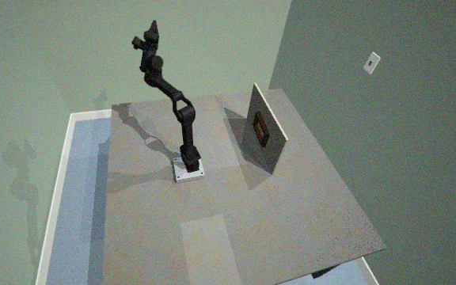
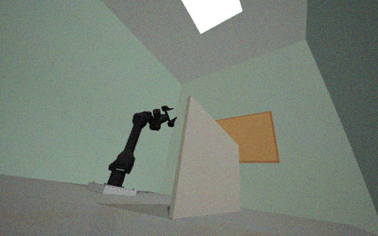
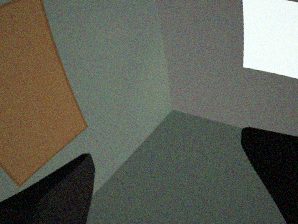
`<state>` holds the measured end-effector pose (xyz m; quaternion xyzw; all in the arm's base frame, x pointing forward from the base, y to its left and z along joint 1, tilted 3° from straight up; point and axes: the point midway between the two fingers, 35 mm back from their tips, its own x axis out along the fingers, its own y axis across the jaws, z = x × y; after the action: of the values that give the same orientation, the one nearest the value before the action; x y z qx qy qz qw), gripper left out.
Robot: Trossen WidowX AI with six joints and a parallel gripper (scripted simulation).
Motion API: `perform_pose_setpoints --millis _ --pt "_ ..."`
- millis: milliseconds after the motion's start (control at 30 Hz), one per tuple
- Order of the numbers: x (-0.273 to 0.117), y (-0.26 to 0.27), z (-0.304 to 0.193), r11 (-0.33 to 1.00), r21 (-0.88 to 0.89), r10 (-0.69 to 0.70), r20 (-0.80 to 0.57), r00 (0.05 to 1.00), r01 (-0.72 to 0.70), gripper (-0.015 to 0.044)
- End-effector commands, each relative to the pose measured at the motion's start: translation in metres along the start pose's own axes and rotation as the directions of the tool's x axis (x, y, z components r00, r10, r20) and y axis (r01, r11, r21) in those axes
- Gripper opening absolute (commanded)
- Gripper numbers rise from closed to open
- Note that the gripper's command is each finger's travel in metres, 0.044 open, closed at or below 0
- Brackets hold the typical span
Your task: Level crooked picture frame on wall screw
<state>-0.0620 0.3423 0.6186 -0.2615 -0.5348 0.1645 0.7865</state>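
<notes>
The brown picture frame [image 1: 265, 140] hangs on the dark face of the upright panel [image 1: 274, 153] [image 2: 205, 174]. It shows small and at a steep angle in the top view, so its tilt is hard to judge. The screw and the strip cannot be seen. The exterior view shows only the panel's back and edge, and the frame is hidden there. My gripper [image 1: 154, 25] [image 2: 174, 113] [image 3: 169, 151] is open and empty. It is up high on the robot's side of the panel, well apart from the frame. The wrist view does not show the frame.
The panel stands upright on the table [image 1: 291, 222], across from the arm's white base plate [image 1: 188, 175]. An orange board [image 2: 258, 141] [image 3: 37, 90] is on the room wall. A white switch plate [image 1: 372, 62] is on the dark wall. A bright ceiling light [image 2: 212, 13] [image 3: 272, 37] shows above.
</notes>
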Motion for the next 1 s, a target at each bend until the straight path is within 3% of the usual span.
perform_pose_setpoints --millis 0,133,400,700,967 --pt "0.000 0.000 -0.002 1.000 0.010 0.003 -0.003 1.000 -0.003 0.0374" --pt "0.000 0.009 -0.045 0.976 0.214 0.063 -0.064 0.996 -0.048 0.0269" --pt "-0.028 0.021 -0.151 0.770 0.637 0.168 -0.262 0.950 0.039 0.0260" --pt "-0.068 0.023 -0.223 0.541 0.799 0.199 -0.424 0.884 0.262 0.0260" --pt "-0.116 0.022 -0.283 0.289 0.808 0.192 -0.574 0.796 0.513 0.0260"
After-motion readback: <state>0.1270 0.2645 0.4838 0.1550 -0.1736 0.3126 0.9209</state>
